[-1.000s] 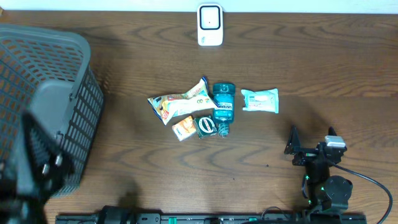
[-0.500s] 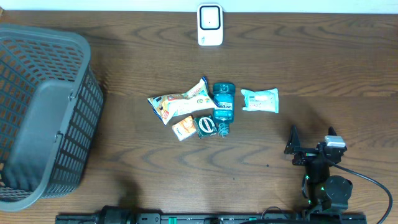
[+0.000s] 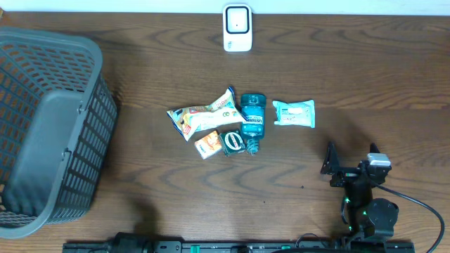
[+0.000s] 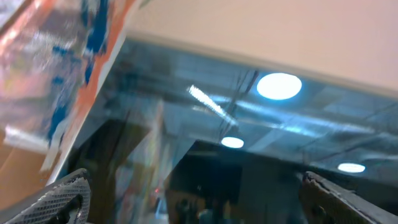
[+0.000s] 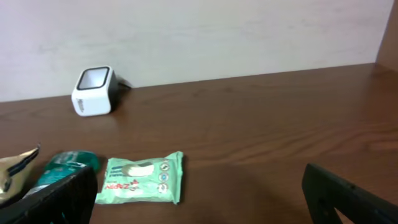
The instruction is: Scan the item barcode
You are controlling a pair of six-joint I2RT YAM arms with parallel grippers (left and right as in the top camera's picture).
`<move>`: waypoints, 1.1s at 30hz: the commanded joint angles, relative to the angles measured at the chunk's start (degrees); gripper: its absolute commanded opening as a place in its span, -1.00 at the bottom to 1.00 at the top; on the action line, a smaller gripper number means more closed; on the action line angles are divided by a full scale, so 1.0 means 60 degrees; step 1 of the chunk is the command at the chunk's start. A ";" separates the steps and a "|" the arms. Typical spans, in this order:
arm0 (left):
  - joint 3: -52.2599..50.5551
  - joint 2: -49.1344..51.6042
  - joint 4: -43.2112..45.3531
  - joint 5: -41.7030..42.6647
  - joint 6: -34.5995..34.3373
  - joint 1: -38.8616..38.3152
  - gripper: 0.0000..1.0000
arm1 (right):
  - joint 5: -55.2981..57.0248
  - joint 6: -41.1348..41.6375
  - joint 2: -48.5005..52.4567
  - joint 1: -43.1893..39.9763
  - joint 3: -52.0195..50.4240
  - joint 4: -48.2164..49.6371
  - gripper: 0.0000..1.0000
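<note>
Scene: wooden table [image 3: 162,197] with goods heaped at its middle, a white scanner [image 3: 238,28] upright at the far edge, and a grey basket [image 3: 49,133] at my left.
Right gripper: my right gripper [image 3: 351,160] sits low near the front edge, fingers spread wide with nothing between them. Its camera looks across to the wipes packet [image 5: 143,177] and the scanner beyond.
Left gripper: my left gripper [image 4: 196,193] is outside the overhead view. Its camera points up at ceiling lights, and its fingers are spread wide and empty.
Items: the wipes packet lies flat and apart, just right of the blue mouthwash bottle [image 3: 253,118]. The bottle touches the snack bag [image 3: 204,116], and a small orange packet [image 3: 207,145] lies just in front.
Step in hand: nothing is picked up yet. I judge the first reach is due, and the wipes packet is nearest and freest for my right arm.
Doing it well: descend squarely over the packet, pinch its edges rather than its printed face, and lift clear of the bottle. No barcode shows from here, so expect to turn the packet until one faces the scanner's window.
Risk: a soft packet may sag or slip in a shallow pinch.
</note>
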 commanded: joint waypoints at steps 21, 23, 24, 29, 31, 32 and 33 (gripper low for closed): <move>-0.4674 -0.0044 -0.1785 -0.0619 0.0168 0.0011 0.96 | -0.2790 0.2936 0.3009 0.0025 0.2787 -0.1381 0.98; -0.5013 -0.0040 -0.1869 -0.0608 0.0124 0.0011 0.95 | -0.2674 0.2922 0.4051 0.0025 0.3632 -0.1705 0.99; -0.5140 -0.0040 -0.1883 -0.0612 0.0011 0.0011 0.96 | -0.2616 0.2925 0.4663 0.0025 0.4124 -0.2036 0.98; -0.5479 -0.0040 -0.1920 -0.0612 -0.0087 0.0011 0.95 | -0.2812 0.2925 0.7967 0.0080 0.6867 -0.4444 0.99; -0.5490 -0.0040 -0.2014 -0.0608 -0.0087 0.0011 0.96 | -0.3650 0.2929 0.9176 0.0087 0.7905 -0.5169 0.98; -0.5490 -0.0040 -0.2113 -0.0608 -0.0087 0.0011 0.96 | -0.4047 0.2929 0.9573 0.0087 0.8200 -0.5286 0.99; -0.5490 -0.0040 -0.2229 -0.0608 -0.0087 0.0011 0.96 | -0.4630 0.2936 1.0010 0.0087 0.8484 -0.5289 0.99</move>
